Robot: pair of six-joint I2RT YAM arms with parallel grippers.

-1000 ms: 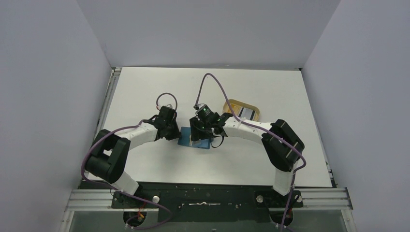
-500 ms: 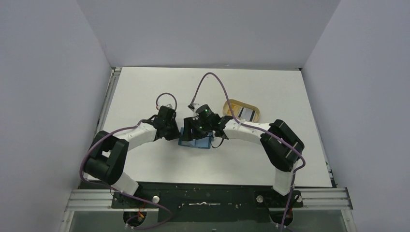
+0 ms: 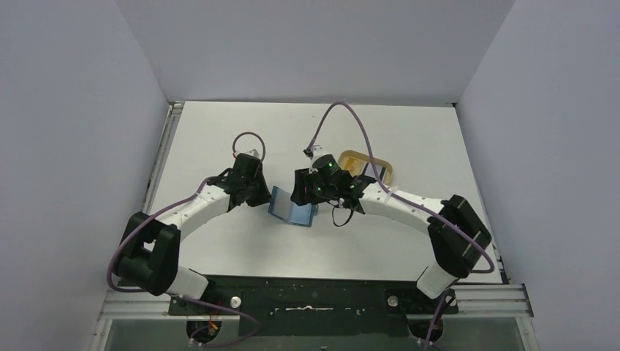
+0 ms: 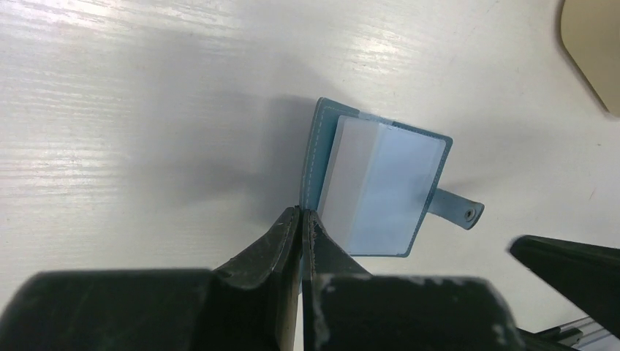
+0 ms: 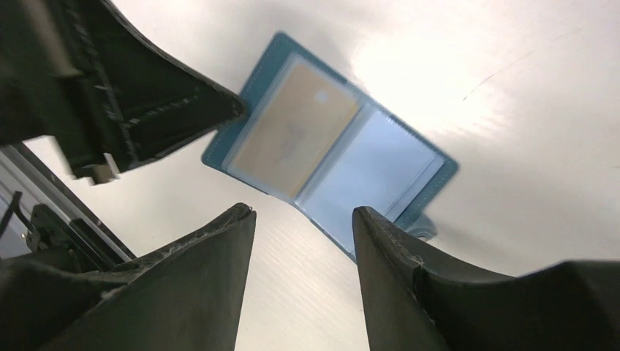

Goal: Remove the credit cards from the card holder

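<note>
One wallet (image 4: pixel 380 190) lies open at frame centre; left fingers (image 4: pixel 291 232) pinch one cover edge, right fingers (image 5: pixel 223 238) hang wide above.

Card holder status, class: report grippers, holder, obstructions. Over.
Left gripper shut on card holder cover edge. Right gripper open above it. Holder open, tan card in sleeve. Nothing blocking.

Both arms reach inward from their bases, elbows bowed outward, wrists close together. The left gripper (image 4: pixel 301 216) has its jaws pressed together, pinching one edge of the holder (image 4: pixel 380 186) at their tips. The right gripper (image 5: pixel 303 219) points down, jaws spread wide, with the holder beyond their gap.
</note>
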